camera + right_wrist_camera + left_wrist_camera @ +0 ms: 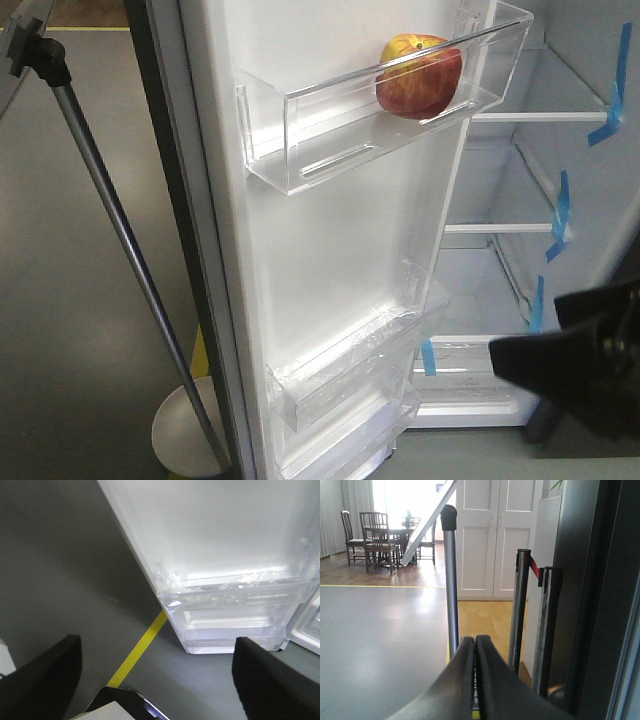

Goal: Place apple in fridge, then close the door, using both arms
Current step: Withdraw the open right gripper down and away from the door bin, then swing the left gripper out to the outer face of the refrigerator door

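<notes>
The red and yellow apple [420, 75] rests in the top clear bin [320, 150] on the white inside of the open door [330, 260]. The fridge [590, 190] stands open at the right, with glass shelves marked by blue tape. My right gripper [530, 335] hangs low in front of the fridge, well below the apple. In its wrist view it [156, 645] is open and empty, above grey floor and facing the door's bottom bins [235, 592]. My left gripper [475, 642] is shut with nothing in it, beside the door's dark outer face [605, 605].
A slanted silver pole [110, 220] on a round base [185, 435] stands left of the door. A yellow floor line [140, 650] runs under the door's lower corner. Two metal stanchions [520, 605], white cabinet doors [485, 535] and a dining table with chairs [375, 535] lie beyond.
</notes>
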### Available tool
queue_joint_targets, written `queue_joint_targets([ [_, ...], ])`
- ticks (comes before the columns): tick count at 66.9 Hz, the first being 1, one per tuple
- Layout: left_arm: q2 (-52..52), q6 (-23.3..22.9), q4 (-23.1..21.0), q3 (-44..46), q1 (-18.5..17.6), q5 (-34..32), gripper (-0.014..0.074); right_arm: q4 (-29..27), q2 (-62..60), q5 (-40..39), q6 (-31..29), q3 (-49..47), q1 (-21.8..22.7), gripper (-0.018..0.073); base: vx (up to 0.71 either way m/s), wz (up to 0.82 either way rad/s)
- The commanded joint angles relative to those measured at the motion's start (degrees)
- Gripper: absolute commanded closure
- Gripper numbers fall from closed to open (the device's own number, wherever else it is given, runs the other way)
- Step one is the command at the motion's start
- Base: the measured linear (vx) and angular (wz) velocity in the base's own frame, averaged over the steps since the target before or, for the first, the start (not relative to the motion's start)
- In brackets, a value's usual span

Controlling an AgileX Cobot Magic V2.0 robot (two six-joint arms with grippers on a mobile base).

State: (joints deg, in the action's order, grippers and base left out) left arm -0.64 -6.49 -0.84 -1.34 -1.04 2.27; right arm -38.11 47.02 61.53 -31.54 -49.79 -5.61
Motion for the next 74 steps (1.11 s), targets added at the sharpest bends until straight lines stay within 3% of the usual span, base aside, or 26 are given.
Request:
queue_joint_targets([
  [1,-0.9,-0.2,-0.3,0.9,-0.4,-4.4,0.0603,-4.1,-5.1,-2.4,-1.6,3.9,0.3,-0.0032,0.0,0.0],
  [33,-0.9,-0.2,-0.3,0.9,-0.4,-4.4,0.0603,-9.4,-25.7,-0.2,-1.2,24.7,0.3,-0.0032,0.0,0.0],
  [74,-0.9,-0.9,-0.5,0.9,-0.4,-5.1,0.0603,-10.1,-31.4,1.1,-0.3,25.4,0.3,-0.0032,0.0,0.0],
])
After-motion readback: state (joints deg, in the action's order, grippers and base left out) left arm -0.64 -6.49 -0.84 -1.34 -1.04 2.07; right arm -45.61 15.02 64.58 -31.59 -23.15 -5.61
